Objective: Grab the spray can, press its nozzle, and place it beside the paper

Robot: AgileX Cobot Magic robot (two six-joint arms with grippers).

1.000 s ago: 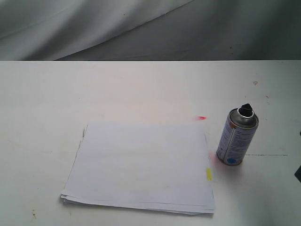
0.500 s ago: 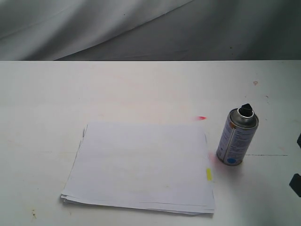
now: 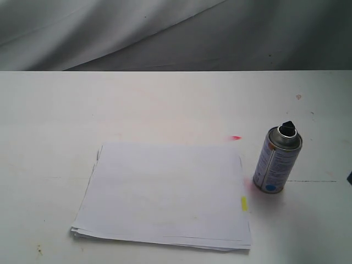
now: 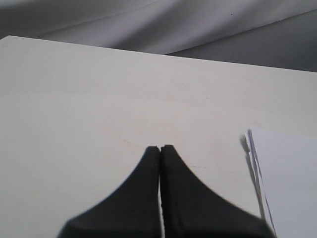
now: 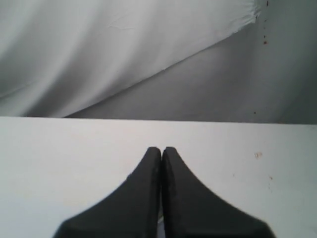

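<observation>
The silver spray can (image 3: 276, 162) stands upright on the white table, its black nozzle on top and a blue dot near its base. It is just right of the paper (image 3: 165, 192), a white stack with a small yellow tab (image 3: 243, 203) on its right edge. No gripper is near the can. My left gripper (image 4: 160, 148) is shut with nothing in it, over bare table, with the paper's edge (image 4: 287, 183) off to one side. The right gripper (image 5: 161, 149) is also shut and empty, facing the table's far edge. A bit of the can shows behind the fingers in the right wrist view.
A small red mark (image 3: 236, 137) lies on the table (image 3: 165, 104) behind the can, and a faint pink stain sits beside the can's base. Grey cloth (image 3: 110, 27) hangs behind the table's far edge. A dark sliver shows at the exterior view's right border (image 3: 350, 177).
A dark piece at the right edge of the exterior view rose and has almost left the frame. The can and paper have not moved.
</observation>
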